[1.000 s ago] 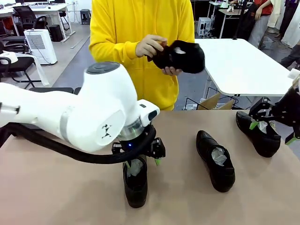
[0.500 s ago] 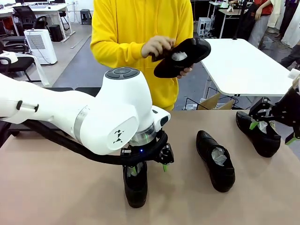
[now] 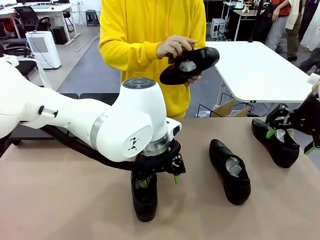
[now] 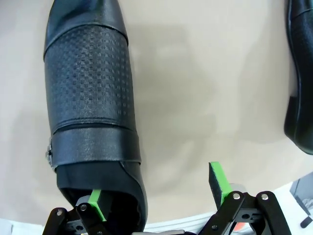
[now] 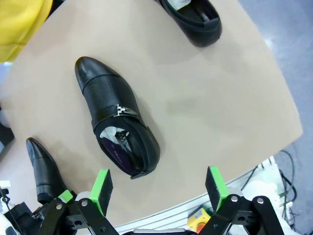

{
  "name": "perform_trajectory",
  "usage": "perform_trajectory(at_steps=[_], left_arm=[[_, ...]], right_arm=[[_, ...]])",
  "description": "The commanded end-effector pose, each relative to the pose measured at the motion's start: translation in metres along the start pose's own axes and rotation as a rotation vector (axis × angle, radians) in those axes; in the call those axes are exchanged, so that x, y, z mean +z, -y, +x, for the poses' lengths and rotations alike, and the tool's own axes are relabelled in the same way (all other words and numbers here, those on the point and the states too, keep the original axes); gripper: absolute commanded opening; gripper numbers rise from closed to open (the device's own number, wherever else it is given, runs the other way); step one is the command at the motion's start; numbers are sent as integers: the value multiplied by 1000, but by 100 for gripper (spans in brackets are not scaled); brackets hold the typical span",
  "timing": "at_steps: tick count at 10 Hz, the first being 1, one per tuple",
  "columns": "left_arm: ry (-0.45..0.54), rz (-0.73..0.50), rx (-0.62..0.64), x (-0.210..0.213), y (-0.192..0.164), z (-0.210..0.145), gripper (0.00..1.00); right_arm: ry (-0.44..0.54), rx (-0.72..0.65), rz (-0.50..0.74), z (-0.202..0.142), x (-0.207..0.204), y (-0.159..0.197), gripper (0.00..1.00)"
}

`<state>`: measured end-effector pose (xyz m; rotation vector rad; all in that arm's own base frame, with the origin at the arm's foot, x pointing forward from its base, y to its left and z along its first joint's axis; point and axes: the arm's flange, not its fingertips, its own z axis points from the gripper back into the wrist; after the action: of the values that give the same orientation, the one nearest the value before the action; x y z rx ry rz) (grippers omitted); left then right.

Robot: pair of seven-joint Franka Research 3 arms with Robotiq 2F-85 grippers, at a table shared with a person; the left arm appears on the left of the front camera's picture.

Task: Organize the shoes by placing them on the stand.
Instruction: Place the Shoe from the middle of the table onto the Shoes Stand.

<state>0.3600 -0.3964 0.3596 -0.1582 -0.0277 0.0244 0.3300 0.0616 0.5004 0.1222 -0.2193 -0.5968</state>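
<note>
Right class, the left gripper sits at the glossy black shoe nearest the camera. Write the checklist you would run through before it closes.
1. Left gripper jaws open: ok.
2. One green pad inside the opening of the glossy black leather dress shoe, the other outside its wall: ok.
3. Right gripper open and empty: ok.
4. Person's hands off the beige table, holding another black shoe: ok.
5. Where the stand is: cannot tell.
</note>
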Motion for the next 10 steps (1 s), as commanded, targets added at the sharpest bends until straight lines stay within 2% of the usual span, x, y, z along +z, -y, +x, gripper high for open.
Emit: perform_trajectory(at_steps=[1, 3, 10], left_arm=[[31, 53, 24, -6, 11, 6, 100], [20, 93, 24, -11, 8, 7, 88], [14, 119, 4, -15, 3, 1, 32]], right_arm=[[0, 3, 13, 2, -1, -1, 100], [0, 3, 13, 2, -1, -1, 100], [0, 3, 13, 2, -1, -1, 100]])
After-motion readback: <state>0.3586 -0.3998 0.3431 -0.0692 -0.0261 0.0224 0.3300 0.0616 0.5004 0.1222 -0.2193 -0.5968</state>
